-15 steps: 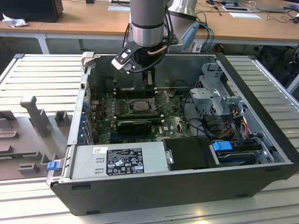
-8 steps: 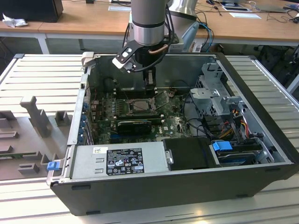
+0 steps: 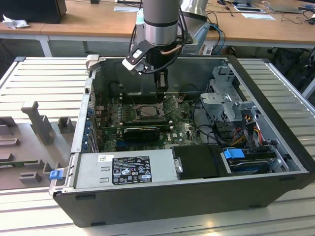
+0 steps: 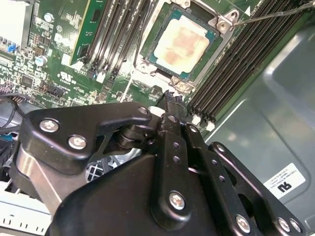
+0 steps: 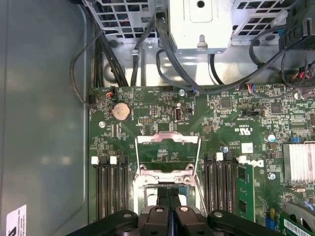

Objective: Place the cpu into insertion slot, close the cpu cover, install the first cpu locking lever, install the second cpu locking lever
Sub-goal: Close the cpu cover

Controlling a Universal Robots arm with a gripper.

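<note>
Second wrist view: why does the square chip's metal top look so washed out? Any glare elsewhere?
In the second wrist view, reflected light bleaches the pale silvery square cpu; in the first wrist view the thin silver cpu cover gleams; in the exterior view the black computer case is shadowed inside.

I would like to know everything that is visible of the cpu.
The cpu is a small flat square chip: a pale silvery metal top with a brownish smear, on a green rim. It lies flat in the insertion slot, uncovered, since the cpu cover is swung open. The pincer hangs beside the slot and does not touch it.
</note>
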